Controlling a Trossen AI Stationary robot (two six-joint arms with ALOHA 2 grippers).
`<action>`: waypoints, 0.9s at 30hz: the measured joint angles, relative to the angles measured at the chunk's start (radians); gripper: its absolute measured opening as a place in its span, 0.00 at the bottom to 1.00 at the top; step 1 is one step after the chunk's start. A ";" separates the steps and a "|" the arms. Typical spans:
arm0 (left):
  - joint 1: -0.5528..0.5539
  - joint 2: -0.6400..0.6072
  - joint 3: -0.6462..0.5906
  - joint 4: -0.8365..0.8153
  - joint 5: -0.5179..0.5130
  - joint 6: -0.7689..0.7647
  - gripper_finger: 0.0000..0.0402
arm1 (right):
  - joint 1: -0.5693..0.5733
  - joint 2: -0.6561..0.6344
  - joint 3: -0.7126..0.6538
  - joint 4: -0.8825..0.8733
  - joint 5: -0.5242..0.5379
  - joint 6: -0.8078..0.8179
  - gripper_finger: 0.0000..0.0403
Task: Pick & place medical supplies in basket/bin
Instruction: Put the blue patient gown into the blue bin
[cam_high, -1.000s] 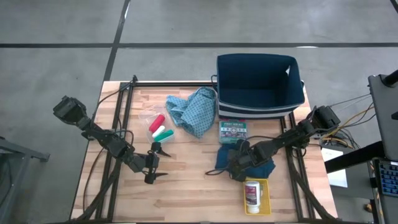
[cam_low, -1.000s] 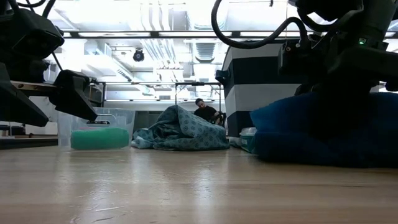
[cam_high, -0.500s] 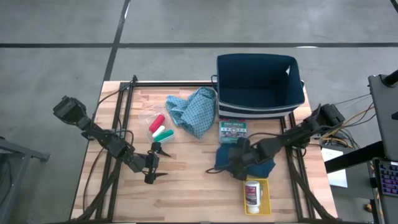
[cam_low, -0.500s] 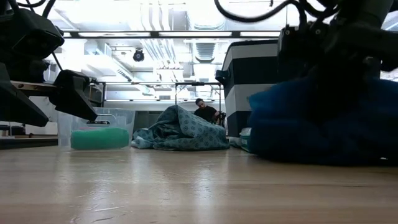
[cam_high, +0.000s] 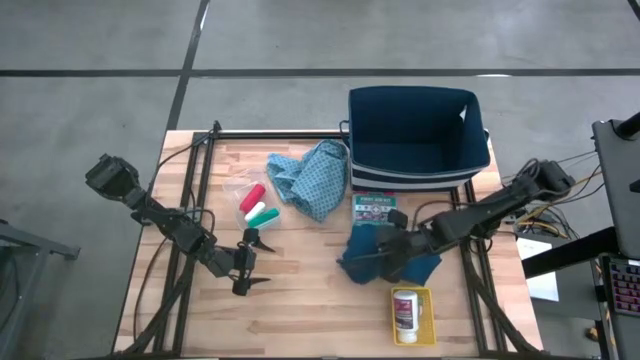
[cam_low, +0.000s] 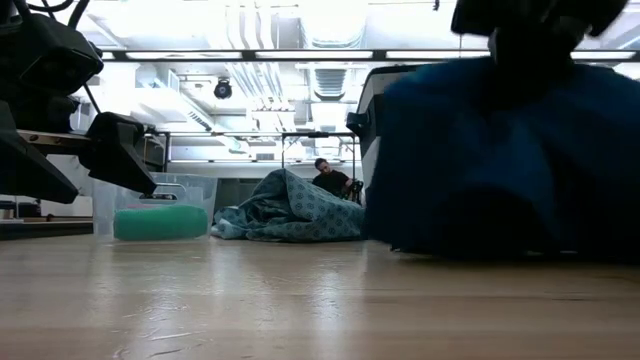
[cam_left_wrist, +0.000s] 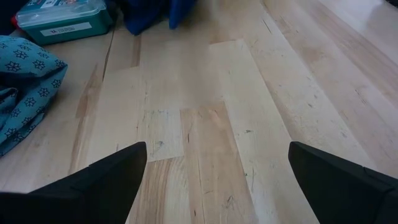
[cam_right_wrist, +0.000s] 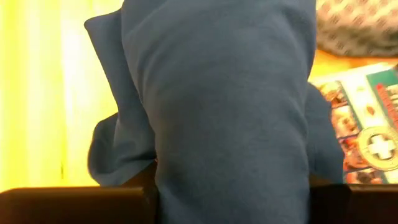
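One dark teal folded cloth (cam_high: 375, 252) hung clamped in the right claw (cam_high: 398, 246), lifted beside the first-aid box (cam_high: 375, 207) near the navy basket (cam_high: 416, 135). Three cylinders, red (cam_high: 250, 195), white (cam_high: 255, 211) and green (cam_high: 265, 217), one light-blue patterned cloth (cam_high: 312, 178) and one white pill bottle (cam_high: 406, 308) lay on the worktop (cam_high: 300, 300). The left claw (cam_high: 252, 261) waited with fingers apart.

Industrial lab hall, polished concrete floor (cam_high: 100, 60), exposed ceiling ducts (cam_low: 250, 75), butcher-block table (cam_high: 300, 290)
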 joint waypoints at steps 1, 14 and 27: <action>0.000 0.000 0.000 0.000 0.000 0.000 0.99 | 0.000 -0.016 0.000 0.000 0.004 0.002 0.27; 0.000 0.000 0.000 0.000 0.000 0.000 0.99 | -0.002 -0.231 0.001 0.010 0.015 0.046 0.27; 0.000 0.000 0.000 0.000 0.000 0.000 0.99 | -0.002 -0.394 0.002 0.050 0.313 0.009 0.27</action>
